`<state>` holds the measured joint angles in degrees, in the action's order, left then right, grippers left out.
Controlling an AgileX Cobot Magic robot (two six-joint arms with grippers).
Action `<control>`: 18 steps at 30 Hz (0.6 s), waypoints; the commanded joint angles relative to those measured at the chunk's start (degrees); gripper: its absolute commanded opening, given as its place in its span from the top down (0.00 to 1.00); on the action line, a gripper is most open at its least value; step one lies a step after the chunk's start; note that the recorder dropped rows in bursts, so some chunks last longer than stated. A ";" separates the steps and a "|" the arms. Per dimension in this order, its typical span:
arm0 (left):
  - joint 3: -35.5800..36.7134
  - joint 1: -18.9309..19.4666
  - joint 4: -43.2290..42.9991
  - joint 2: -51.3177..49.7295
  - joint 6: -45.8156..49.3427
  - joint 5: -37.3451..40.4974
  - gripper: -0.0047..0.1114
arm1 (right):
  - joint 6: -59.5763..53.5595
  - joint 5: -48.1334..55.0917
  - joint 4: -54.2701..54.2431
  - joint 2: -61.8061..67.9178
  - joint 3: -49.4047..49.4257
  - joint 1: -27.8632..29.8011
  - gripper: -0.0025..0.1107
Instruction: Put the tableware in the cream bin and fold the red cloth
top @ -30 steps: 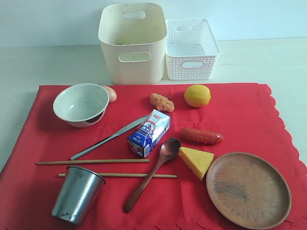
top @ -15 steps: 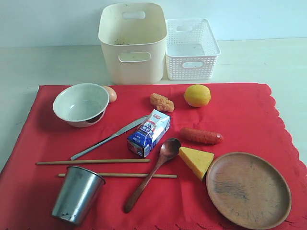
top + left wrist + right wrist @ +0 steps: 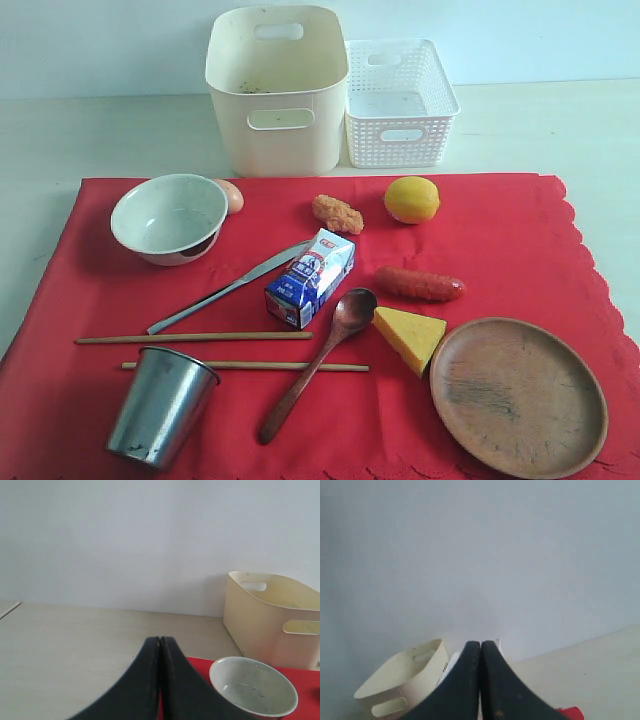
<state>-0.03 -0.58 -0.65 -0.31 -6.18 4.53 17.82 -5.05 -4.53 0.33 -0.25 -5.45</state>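
- Across the lower two-thirds of the exterior view, you see the red cloth (image 3: 520,240) spread flat on a pale cream table (image 3: 60,140). Its scalloped edge runs down the right side and along the bottom of the frame.
- Along the top of the frame, note a plain pale wall (image 3: 100,40) behind the table.
- At top centre, locate the cream bin (image 3: 277,140), upright on the bare table just beyond the cloth's far edge. A white lattice basket (image 3: 400,140) stands just beside it on the right.
- At upper left of the cloth, find the bowl (image 3: 168,215), with an egg (image 3: 232,195) against its right rim.
- Below the bowl, the knife (image 3: 230,287) lies diagonally. Under it, two chopsticks (image 3: 195,338) lie nearly parallel.
- At lower left, the steel cup (image 3: 160,405) lies on its side with its rim at the left end of the lower chopstick.
- At bottom centre, the wooden spoon (image 3: 318,360) crosses the lower chopstick. The wooden plate (image 3: 517,395) sits at lower right.
- At centre, a milk carton (image 3: 310,278) lies on its side. It carries blue and white printing with a small red mark, and the writing is too small to read.
- Check the left gripper (image 3: 160,639): its black fingers are pressed together with nothing between them.
- Check the right gripper (image 3: 480,643): its fingers are likewise pressed together and hold nothing.
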 commanded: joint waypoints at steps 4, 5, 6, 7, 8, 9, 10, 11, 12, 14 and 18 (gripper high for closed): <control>0.03 -0.01 0.16 0.31 0.01 0.06 0.94 | 0.40 -1.97 -0.02 0.76 -3.22 -0.14 0.98; 0.03 -0.01 0.16 0.31 0.01 0.06 0.94 | 0.29 -1.97 0.25 1.68 -3.86 -0.14 0.98; 0.03 -0.01 0.16 0.31 0.01 0.06 0.94 | 0.29 -1.97 0.49 2.99 -4.66 -0.14 0.98; 0.03 -0.01 0.16 0.31 0.01 0.06 0.94 | 0.29 -1.97 0.49 4.48 -5.45 -0.14 0.98; 0.03 -0.01 0.16 0.31 0.01 0.06 0.94 | 0.29 -1.97 0.49 5.85 -6.17 -0.14 0.98; 0.03 -0.01 0.16 0.31 0.01 0.06 0.94 | 0.29 -1.97 0.49 7.67 -6.87 -0.14 0.98; 0.03 -0.01 0.16 0.31 0.01 0.06 0.94 | 0.29 -2.07 0.57 9.58 -7.57 -0.14 0.98; 0.03 -0.01 0.16 0.31 0.01 0.06 0.94 | 0.29 -2.39 0.57 11.68 -8.07 -0.14 0.98; 0.03 -0.01 0.16 0.31 0.01 0.06 0.94 | 0.29 -2.50 0.57 13.81 -8.73 -0.14 0.98; 0.03 -0.01 0.16 0.31 0.01 0.06 0.94 | 0.29 -2.98 0.61 17.92 -9.85 -0.14 0.98; 0.03 -0.01 0.16 0.31 0.01 0.06 0.94 | 0.29 -3.34 0.61 27.12 -12.77 -0.24 0.98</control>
<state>-0.03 -0.58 -0.65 -0.31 -6.18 4.53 18.35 -7.40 -4.53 22.77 -11.17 -5.45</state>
